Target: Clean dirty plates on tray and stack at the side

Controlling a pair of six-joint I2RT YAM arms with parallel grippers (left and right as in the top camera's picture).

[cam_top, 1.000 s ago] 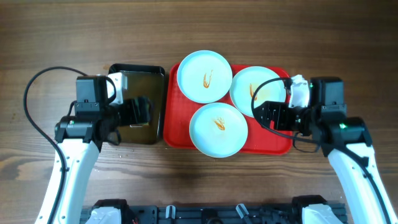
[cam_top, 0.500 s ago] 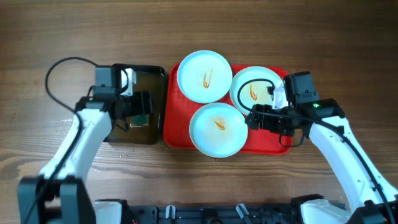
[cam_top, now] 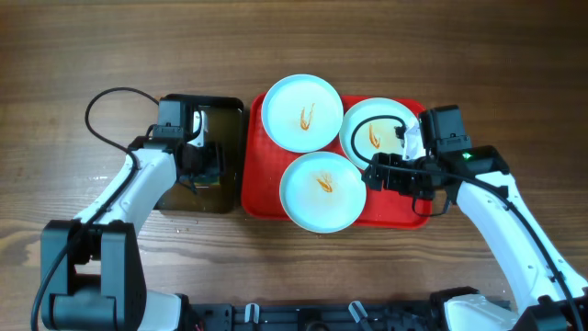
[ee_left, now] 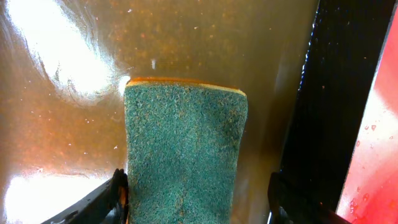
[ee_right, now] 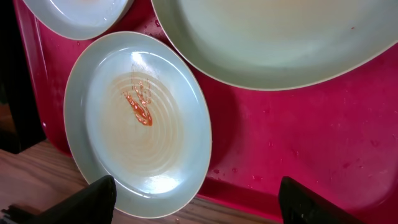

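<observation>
Three pale plates with orange sauce lie on the red tray (cam_top: 254,175): a back plate (cam_top: 302,113), a right plate (cam_top: 377,133) and a front plate (cam_top: 322,191) that overhangs the tray's front rim. My right gripper (cam_top: 372,173) is open and empty, low between the right and front plates. In the right wrist view its jaws (ee_right: 202,202) straddle the front plate's (ee_right: 140,121) edge and the tray's rim (ee_right: 298,137). My left gripper (cam_top: 209,168) is open inside the black tray. Its jaws (ee_left: 198,202) straddle the green sponge (ee_left: 183,149), and the left finger touches it.
The black tray (cam_top: 202,99) holds brownish water and stands directly left of the red tray; its dark wall (ee_left: 323,93) runs close to my left gripper's right finger. Bare wooden table (cam_top: 110,55) surrounds both trays. Cables loop from both arms.
My left arm has swung in and set its open jaws around the sponge. My right gripper moved left toward the front plate a second ago and has held still since.
</observation>
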